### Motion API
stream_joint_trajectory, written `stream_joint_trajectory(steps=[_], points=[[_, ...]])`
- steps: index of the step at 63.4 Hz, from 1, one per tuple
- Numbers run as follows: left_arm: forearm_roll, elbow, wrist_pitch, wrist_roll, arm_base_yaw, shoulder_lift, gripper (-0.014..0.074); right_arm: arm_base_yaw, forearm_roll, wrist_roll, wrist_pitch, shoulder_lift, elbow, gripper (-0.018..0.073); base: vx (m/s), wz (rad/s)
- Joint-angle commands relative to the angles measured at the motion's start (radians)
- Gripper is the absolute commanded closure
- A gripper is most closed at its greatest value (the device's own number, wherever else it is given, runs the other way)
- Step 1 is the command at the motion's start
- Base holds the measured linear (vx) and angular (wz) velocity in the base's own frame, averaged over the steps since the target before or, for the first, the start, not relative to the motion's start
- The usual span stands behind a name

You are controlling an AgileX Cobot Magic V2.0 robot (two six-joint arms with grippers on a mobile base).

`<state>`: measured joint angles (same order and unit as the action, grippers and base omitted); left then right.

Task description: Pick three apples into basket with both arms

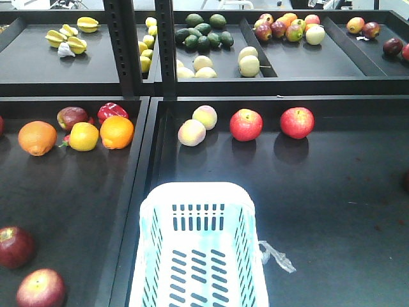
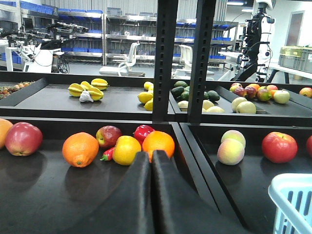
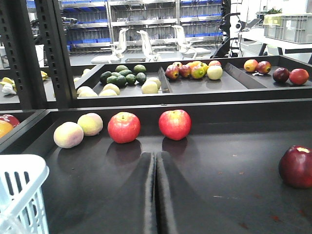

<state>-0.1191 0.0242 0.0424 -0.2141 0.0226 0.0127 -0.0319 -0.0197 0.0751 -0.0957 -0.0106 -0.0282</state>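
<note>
Right hand (image 3: 156,155) closed, apple (image 3: 296,166) well right

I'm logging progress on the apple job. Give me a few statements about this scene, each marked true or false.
1. No fruit shows in the basket. True.
2. Both hands are open. False: the left hand and right hand are shut, holding nothing.
3. Two dark red apples lie in the left tray. True.
4. The peaches are in the basket. False: the peaches lie in the right tray, beside two bright red apples.
</note>
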Motion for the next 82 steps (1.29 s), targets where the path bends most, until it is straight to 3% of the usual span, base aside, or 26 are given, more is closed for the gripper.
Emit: stream_joint_trajectory(steps=[1, 82], points=[[0.006, 0.023, -0.075, -0.008, -0.002, 0.013, 0.0603, -0.003, -0.006, -0.007, 0.079, -0.011, -0.014, 0.0568, 0.07, -0.02], [0.006, 0.016, -0.105, -0.008, -0.002, 0.013, 0.0603, -0.003, -0.006, -0.007, 0.079, -0.011, -0.014, 0.0568, 0.01, 0.0]])
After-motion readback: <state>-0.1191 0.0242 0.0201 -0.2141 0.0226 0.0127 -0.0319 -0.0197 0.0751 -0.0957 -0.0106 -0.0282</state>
